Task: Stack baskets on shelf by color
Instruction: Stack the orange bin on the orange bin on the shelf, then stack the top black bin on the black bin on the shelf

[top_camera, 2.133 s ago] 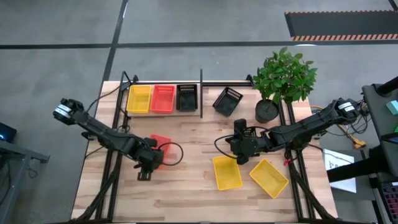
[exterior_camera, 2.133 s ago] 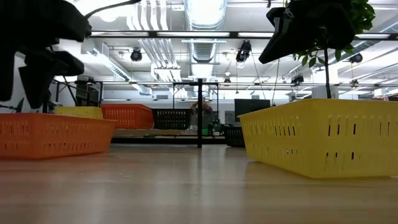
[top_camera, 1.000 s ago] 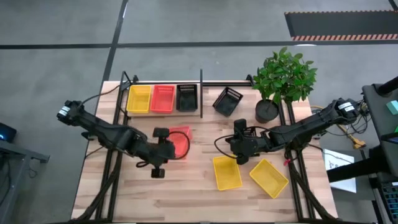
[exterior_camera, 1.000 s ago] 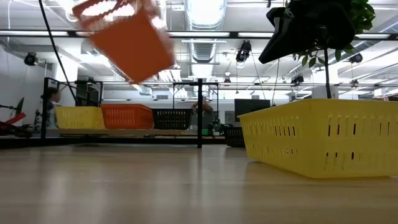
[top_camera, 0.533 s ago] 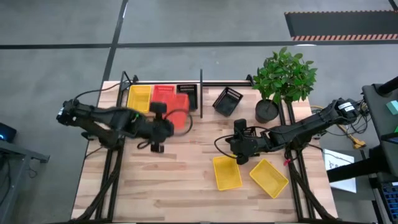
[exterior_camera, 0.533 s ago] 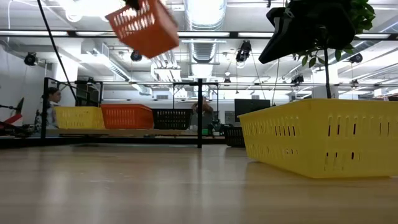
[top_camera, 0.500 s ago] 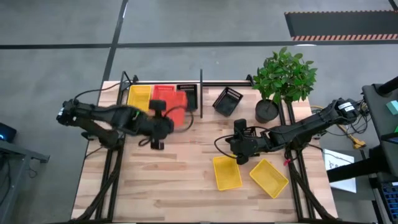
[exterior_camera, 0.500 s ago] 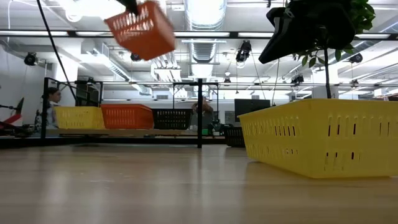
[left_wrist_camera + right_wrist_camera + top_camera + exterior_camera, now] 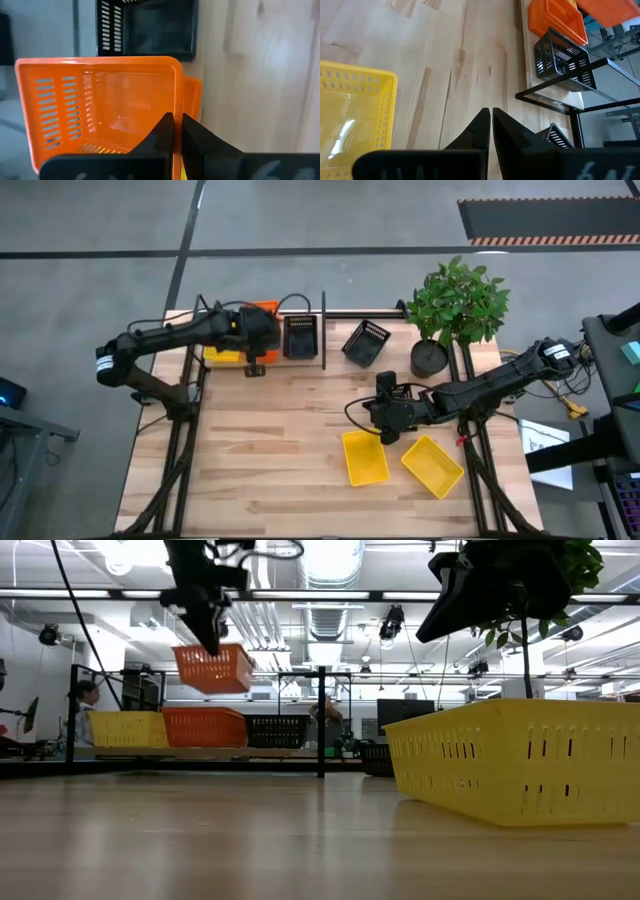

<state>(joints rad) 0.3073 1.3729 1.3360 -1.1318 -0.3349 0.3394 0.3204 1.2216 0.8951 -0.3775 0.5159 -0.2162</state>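
The left gripper [image 9: 176, 131] pinches the rim of an orange plastic mesh basket [image 9: 212, 668], hanging it above its orange match [image 9: 204, 726] on the light-wood shelf [image 9: 200, 752] for stacking, while the right gripper [image 9: 487, 128], fingers together, waits mid-table.

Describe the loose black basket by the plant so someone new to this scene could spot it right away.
Start at the shelf along the table's far edge and follow it toward the potted plant. Between its upright divider post and the plant pot sits the loose black basket. Unlike the squarely set black basket left of the post, it sits skewed.
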